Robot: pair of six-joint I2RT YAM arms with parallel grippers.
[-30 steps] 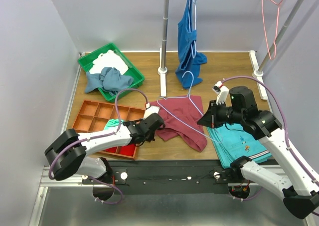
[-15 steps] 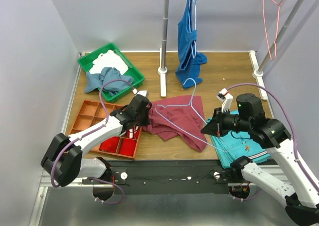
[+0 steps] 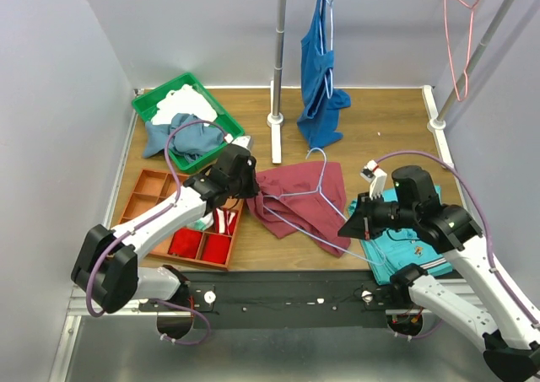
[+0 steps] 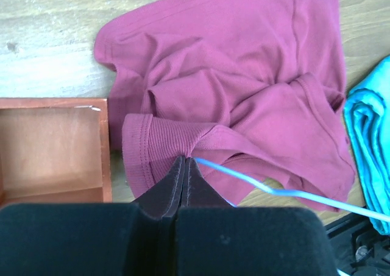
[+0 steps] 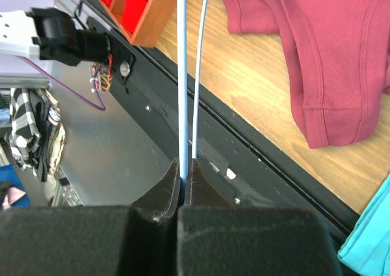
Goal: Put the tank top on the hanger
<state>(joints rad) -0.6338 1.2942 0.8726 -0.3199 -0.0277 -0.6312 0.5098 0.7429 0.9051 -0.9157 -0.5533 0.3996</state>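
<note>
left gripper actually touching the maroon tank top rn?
Touching. The left wrist view shows the left gripper shut on a ribbed edge of the tank top. The cloth is bunched right at its tips, with no gap.

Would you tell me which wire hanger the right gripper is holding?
The pale blue-white hanger lying across the maroon tank top; the salmon-pink hanger hangs from a rail.

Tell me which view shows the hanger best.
Top external: the hanger shows nearly whole, hook and triangle, across the tank top. Left wrist catches one wire stretch; right wrist only two wires entering the right tool.
</note>
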